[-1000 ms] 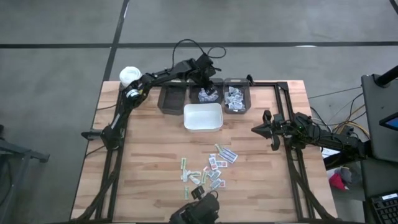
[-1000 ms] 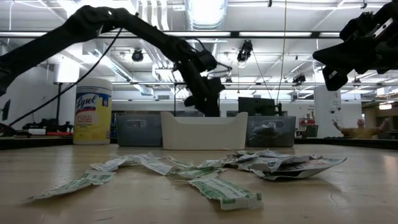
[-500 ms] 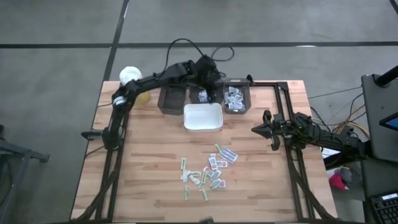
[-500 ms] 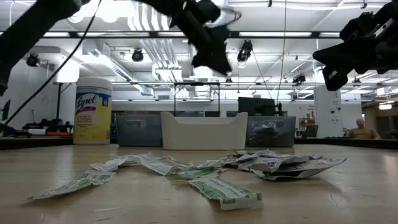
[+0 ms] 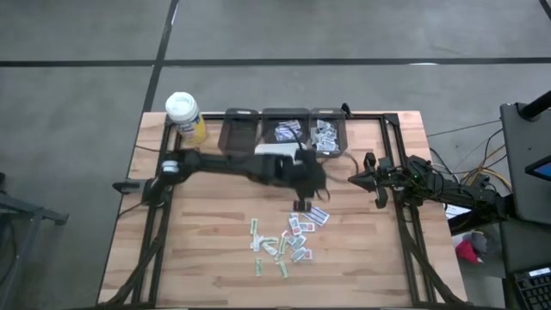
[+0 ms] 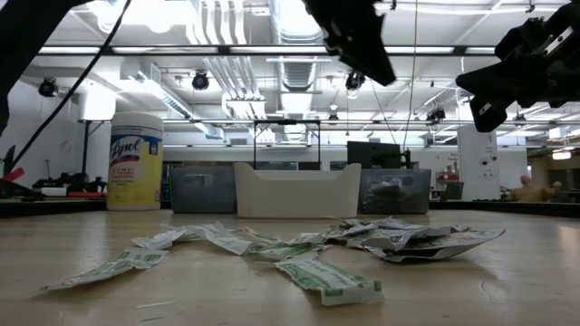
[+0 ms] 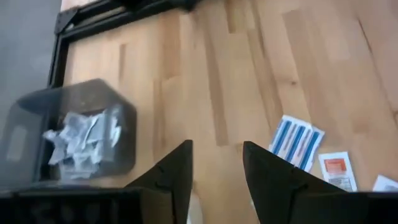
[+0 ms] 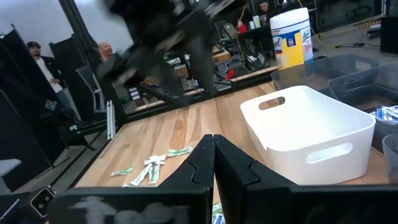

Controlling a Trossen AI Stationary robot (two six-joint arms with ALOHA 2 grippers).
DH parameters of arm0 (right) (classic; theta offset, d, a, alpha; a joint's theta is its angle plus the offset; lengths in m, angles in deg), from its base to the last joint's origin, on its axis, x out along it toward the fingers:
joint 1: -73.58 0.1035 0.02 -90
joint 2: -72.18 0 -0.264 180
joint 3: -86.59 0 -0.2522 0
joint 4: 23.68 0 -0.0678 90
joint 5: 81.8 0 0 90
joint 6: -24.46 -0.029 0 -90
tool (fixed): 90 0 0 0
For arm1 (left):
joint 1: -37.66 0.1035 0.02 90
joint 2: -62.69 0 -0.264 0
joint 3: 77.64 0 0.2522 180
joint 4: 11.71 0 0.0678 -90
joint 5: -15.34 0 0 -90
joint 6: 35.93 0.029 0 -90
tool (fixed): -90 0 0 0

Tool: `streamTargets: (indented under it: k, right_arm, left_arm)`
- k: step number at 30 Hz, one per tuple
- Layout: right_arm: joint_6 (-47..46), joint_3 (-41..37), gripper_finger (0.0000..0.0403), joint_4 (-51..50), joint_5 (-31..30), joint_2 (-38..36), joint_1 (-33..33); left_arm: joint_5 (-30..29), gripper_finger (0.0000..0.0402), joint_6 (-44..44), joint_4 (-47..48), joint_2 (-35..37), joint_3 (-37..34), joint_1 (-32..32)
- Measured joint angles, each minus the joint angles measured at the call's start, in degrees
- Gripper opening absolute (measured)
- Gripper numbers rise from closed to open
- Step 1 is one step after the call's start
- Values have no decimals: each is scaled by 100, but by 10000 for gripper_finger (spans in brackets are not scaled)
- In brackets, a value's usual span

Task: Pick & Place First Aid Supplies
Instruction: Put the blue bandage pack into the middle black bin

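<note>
Light butcher-block wooden table (image 5: 207, 250) on a grey concrete floor (image 5: 86, 52), framed by black rails. Along the far edge, three dark translucent bins in a row: left bin (image 5: 240, 129) with nothing visible inside, middle bin (image 5: 285, 127) and right bin (image 5: 328, 131) each holding small packets. Just in front of these, a white plastic tub (image 6: 296, 188) with cut-out handles, partly hidden under the left arm from above. At the far left corner, a white-capped yellow wipes canister (image 5: 183, 114).

Scattered on the near middle of the table, the first aid supplies (image 5: 288, 237): flat white packets with blue, red and green print, lying loose and overlapping, green-printed strips toward the left of the heap, blue-striped ones (image 7: 297, 139) toward the right.

Above the table between the tub and the heap, the left gripper (image 7: 216, 171), fingers spread apart with nothing between them, bare wood showing in the gap; a packet-filled bin off to one side in the wrist view. Over the right part of the table, the right gripper (image 8: 213, 155), raised, fingers pressed together and holding nothing.

Beyond the table, an open workshop: white ceiling ducts and strip lights, benches, monitors and cables. People in the background (image 8: 106, 53), one at the far right of the low view (image 6: 526, 187). Dark equipment and wiring (image 5: 525, 172) beside the table's right side.
</note>
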Motion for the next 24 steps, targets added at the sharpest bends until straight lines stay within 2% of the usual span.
streamTargets:
  k: [5,8,15,24]
  right_arm:
    - [2,0,8,-2,2,0,0]
    - [1,0,8,-2,0,0,0]
    - [-2,0,8,-4,2,-4,2]
    - [-22,0,8,-5,2,-3,1]
  left_arm:
    - [-137,140,108,-712,-324,-167,-308]
    - [-127,140,96,-797,-554,-195,-329]
    - [485,140,42,-903,-926,-261,-265]
    - [702,140,-77,-968,-1347,-270,-262]
